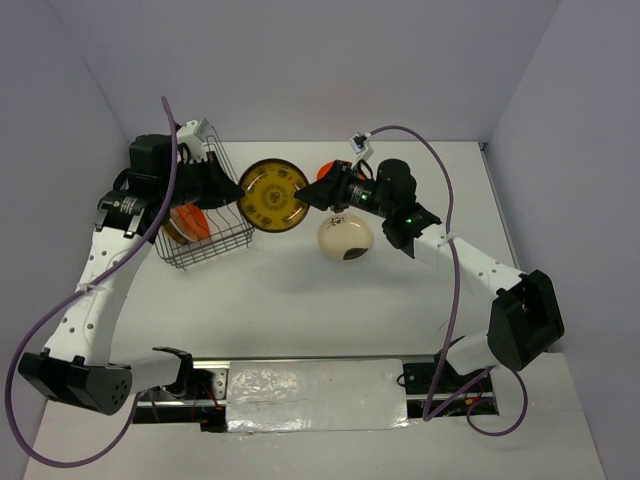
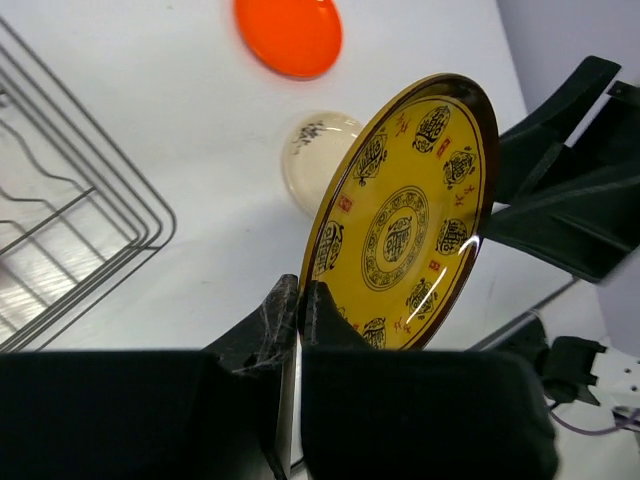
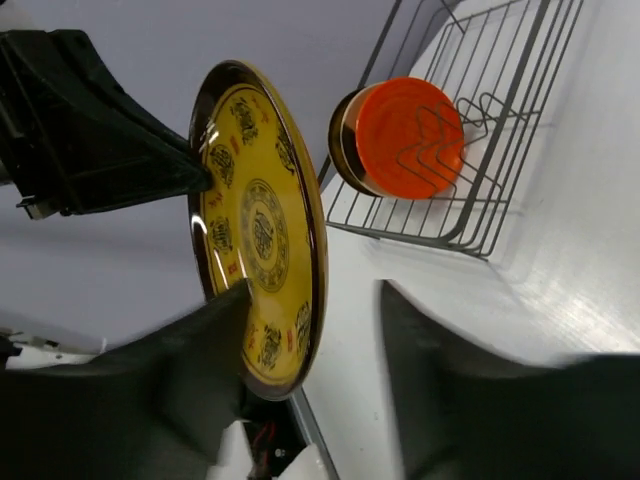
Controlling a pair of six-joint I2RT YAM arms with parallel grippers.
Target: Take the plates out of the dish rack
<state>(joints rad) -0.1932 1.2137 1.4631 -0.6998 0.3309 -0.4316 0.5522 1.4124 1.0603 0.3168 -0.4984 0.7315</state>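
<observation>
My left gripper (image 1: pixel 243 190) is shut on the rim of the dark brown plate with the yellow-gold pattern (image 1: pixel 273 195) and holds it face up in the air, just right of the dish rack (image 1: pixel 205 245). In the left wrist view the fingers (image 2: pixel 300 300) pinch the plate's (image 2: pixel 410 215) lower rim. My right gripper (image 1: pixel 303 196) is open, and its jaws straddle the opposite rim of that plate (image 3: pixel 255 230) without closing on it. An orange plate (image 3: pixel 410 135) stands in the rack (image 3: pixel 500 130) with a dark-rimmed plate (image 3: pixel 338 140) behind it.
A cream plate with a dark blotch (image 1: pixel 345 238) lies on the table below the right gripper. An orange plate (image 2: pixel 290 35) lies on the table beyond it, mostly hidden by the right gripper in the top view. White walls enclose the table.
</observation>
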